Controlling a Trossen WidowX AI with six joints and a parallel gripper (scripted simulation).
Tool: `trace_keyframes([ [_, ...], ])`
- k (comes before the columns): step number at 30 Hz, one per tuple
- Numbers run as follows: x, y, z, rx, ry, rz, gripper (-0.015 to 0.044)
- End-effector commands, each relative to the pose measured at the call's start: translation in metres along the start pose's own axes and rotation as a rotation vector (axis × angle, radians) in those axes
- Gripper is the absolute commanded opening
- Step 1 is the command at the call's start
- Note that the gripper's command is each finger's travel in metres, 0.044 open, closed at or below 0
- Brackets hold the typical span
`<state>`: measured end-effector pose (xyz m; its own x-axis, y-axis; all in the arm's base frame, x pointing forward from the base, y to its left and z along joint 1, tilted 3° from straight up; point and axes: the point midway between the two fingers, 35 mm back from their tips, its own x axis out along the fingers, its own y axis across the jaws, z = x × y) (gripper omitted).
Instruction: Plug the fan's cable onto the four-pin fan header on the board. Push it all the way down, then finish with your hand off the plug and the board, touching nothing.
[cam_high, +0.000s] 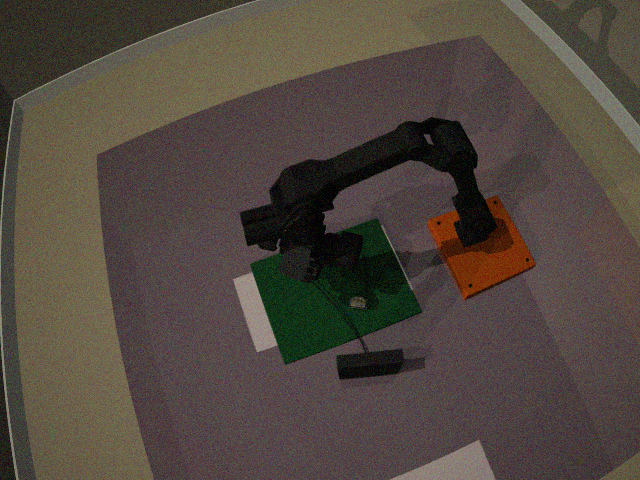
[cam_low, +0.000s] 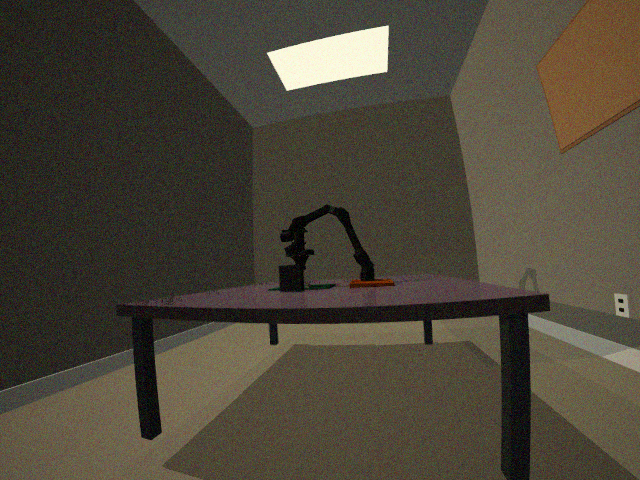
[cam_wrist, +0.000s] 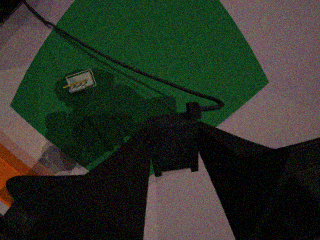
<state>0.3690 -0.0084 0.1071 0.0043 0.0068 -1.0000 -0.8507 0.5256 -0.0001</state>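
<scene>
My gripper is shut on the cable's dark plug and holds it above the green board. The small white four-pin header stands on the board, away from the plug, at upper left in the wrist view. Its yellowish pins show there, and nothing is on them. The black cable runs from the plug to the black fan block beside the board. The plug is hidden in the top view.
The arm stands on an orange base plate beside the board. A pale sheet sticks out from under the board's left edge. Another pale sheet lies at the bottom of the top view. The cable hangs over the board near the header.
</scene>
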Motion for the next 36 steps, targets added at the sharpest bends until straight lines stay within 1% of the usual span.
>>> trace_keyframes([
  [1, 0.003, -0.001, 0.002, -0.082, 0.002, 0.01, 0.0],
  [7, 0.005, -0.001, 0.002, -0.086, -0.014, 0.023, 0.0],
  [36, 0.038, 0.01, 0.0, -0.137, -0.361, 0.219, 0.0],
])
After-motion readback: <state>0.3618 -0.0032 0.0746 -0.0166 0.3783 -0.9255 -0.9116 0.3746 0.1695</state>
